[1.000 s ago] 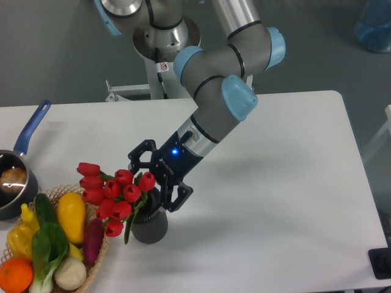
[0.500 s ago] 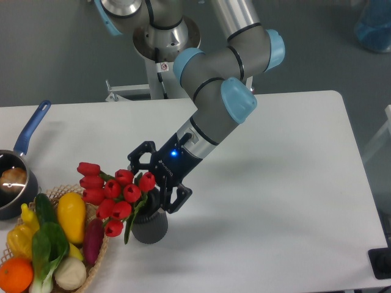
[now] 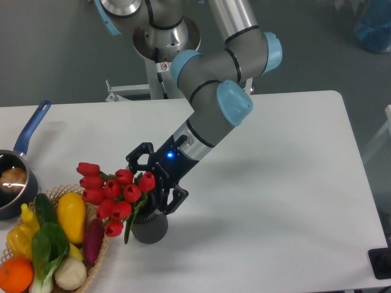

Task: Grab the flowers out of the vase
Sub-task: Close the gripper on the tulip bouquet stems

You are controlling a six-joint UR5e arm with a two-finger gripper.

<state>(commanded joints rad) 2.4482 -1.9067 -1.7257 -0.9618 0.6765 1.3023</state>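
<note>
Gripper [image 3: 151, 184] first: mine hung low over the vase [image 3: 150, 227], its dark fingers spread to either side of the bunch just above the rim, where the stems ran down into the vase. I could not tell whether the pads were touching the stems — the red heads and a broad leaf hid that spot — but the jaws looked parted and not yet pressed together on anything. The flowers [image 3: 113, 191] stood in the vase, leaning out to the left so that their heads hung over the edge of the woven basket [image 3: 101, 253] of vegetables (yellow, purple and green ones, with an orange at the corner). Compared with a second earlier, my arm had slid slightly left and a touch lower; the blue elbow cap and the wrist both sat nearer the bunch, and the fingers had followed by a small amount. The tulips and the vase had not stirred at all, which I took to mean that nothing had been gripped or lifted so far. So I judged the step in hand to be the last bit of approach, with the squeeze and the pull upward still to come. The saucepan [image 3: 13, 184] with its blue handle lay well apart at the left edge of the white table [image 3: 287, 201] — no part of this.
</note>
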